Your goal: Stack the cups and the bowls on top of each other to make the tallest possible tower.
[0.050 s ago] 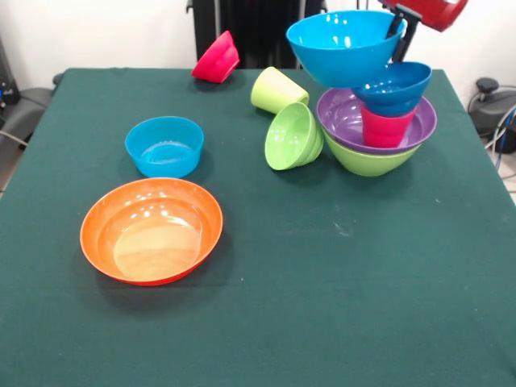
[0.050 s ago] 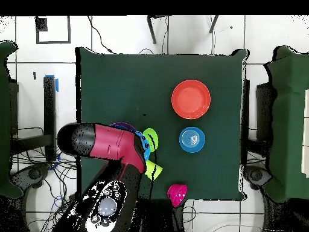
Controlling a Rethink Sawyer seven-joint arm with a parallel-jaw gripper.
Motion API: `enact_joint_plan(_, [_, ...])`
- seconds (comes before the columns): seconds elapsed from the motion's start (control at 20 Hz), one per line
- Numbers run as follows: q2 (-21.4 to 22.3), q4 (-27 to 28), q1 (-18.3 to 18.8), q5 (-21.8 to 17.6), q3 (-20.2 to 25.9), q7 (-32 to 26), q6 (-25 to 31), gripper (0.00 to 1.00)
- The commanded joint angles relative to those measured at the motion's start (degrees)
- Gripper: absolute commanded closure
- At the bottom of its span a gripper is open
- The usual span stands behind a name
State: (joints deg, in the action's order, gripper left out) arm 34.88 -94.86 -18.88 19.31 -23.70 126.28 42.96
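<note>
I have the big light blue bowl (image 1: 345, 44) up in the air, my claw (image 1: 401, 31) clamped on its rim at the side, one black finger (image 1: 405, 36) running down the outside of the wall. The bowl hangs tilted, just above the tower (image 1: 377, 129) and a little to one side of it, its underside close over the pieces below.

Directly under my claw the tower sits on the green cloth table (image 1: 322, 282): a large lime green bowl (image 1: 367, 161) at the bottom, a wide purple bowl (image 1: 343, 117) nested in it, a pink cup (image 1: 385, 129) standing in the purple one, and a small dark blue bowl (image 1: 395, 87) perched on the cup.

Just beside the tower a small lime green bowl (image 1: 292, 135) lies on its side, and next to that the lime green cup (image 1: 276, 90) lies tipped over. Farther off, a small pink-red bowl (image 1: 216, 58) rests tilted near the table edge. Well away from my claw stand a small light blue bowl (image 1: 164, 146) and the large orange bowl (image 1: 151, 230), both upright and empty.
</note>
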Motion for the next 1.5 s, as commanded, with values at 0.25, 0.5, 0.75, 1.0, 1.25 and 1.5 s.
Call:
enact_joint_plan(0.25, [-3.6, 1.6, -1.0, 2.6, 6.3, 13.6, 7.8, 1.00])
enact_joint_plan(0.5, [-3.6, 2.0, -0.8, 2.3, 6.0, 13.1, 8.4, 1.00])
enact_joint_plan(0.75, [-4.2, 3.1, -0.5, 2.0, 5.7, 12.5, 8.7, 1.00])
enact_joint_plan(1.0, [-4.8, 4.5, -0.4, 2.1, 5.7, 12.9, 9.7, 1.00])
enact_joint_plan(1.25, [-5.1, 5.8, -0.4, 2.0, 5.6, 13.3, 11.3, 1.00])
enact_joint_plan(1.5, [-5.5, 7.5, 0.1, 1.6, 5.4, 13.1, 13.6, 1.00])
